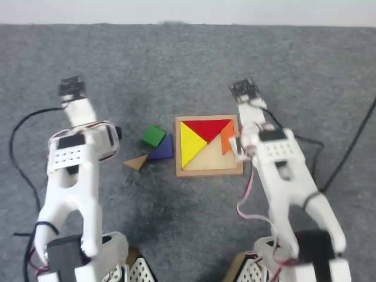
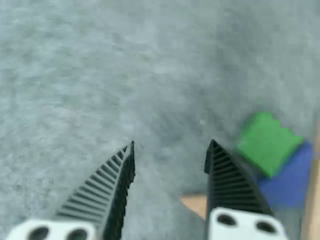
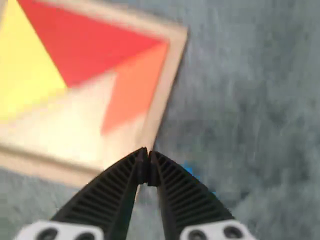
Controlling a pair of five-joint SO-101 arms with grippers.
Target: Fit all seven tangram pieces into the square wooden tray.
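Observation:
The square wooden tray (image 1: 208, 171) lies mid-table and holds a red triangle (image 1: 207, 128), a yellow triangle (image 1: 191, 145) and an orange piece (image 1: 228, 136). Its lower part is bare wood. Left of it, a green square (image 1: 153, 136), a blue triangle (image 1: 163, 149) and a tan triangle (image 1: 136, 162) lie on the carpet. My left gripper (image 2: 170, 150) hangs open over bare carpet, short of the green square (image 2: 267, 142) and blue triangle (image 2: 290, 175). My right gripper (image 3: 146, 152) is shut and empty at the tray's rim (image 3: 172, 65), near the orange piece (image 3: 132, 85).
Grey carpet covers the table. A small bright blue spot (image 3: 189, 171) peeks out beside the right fingers; what it is cannot be told. Black cables trail along both outer sides. The arm bases stand at the near edge.

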